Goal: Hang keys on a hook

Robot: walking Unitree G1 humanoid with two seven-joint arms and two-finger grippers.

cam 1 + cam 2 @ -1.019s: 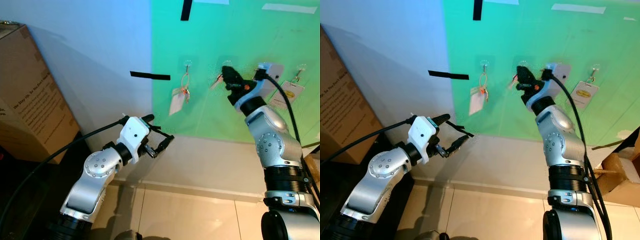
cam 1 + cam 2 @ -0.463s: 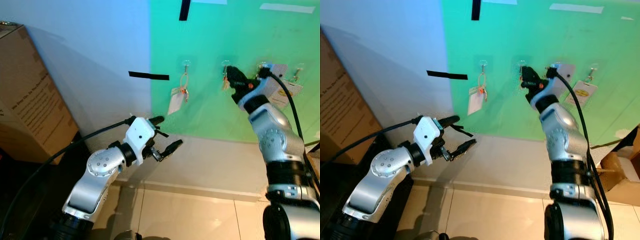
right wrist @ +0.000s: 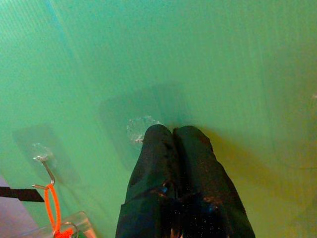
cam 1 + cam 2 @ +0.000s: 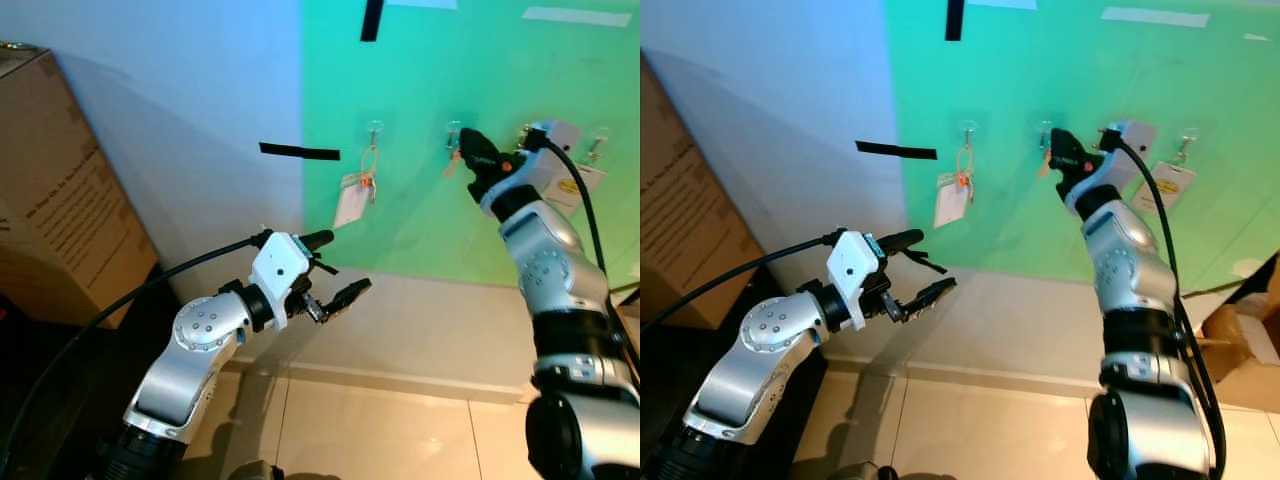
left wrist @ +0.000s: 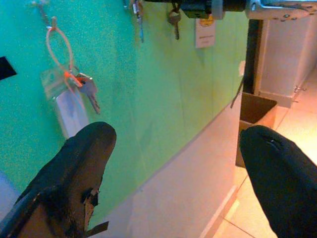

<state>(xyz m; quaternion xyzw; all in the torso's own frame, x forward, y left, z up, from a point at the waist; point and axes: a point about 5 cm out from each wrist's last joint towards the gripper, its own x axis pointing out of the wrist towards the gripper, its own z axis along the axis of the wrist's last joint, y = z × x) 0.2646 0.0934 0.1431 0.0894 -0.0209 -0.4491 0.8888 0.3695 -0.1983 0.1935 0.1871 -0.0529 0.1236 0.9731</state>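
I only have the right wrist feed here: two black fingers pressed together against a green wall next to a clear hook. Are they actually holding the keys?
Observer: No. From the head camera the right gripper is raised at the middle hook, with a key dangling beside its fingertips.
Operator: Are the other hooks taken?
Observer: The left hook carries a key bunch with a tag on an orange loop; a badge hangs on the right-hand one.
Operator: And the left arm?
Observer: The left gripper hovers low in front of the wall, fingers open, holding nothing.
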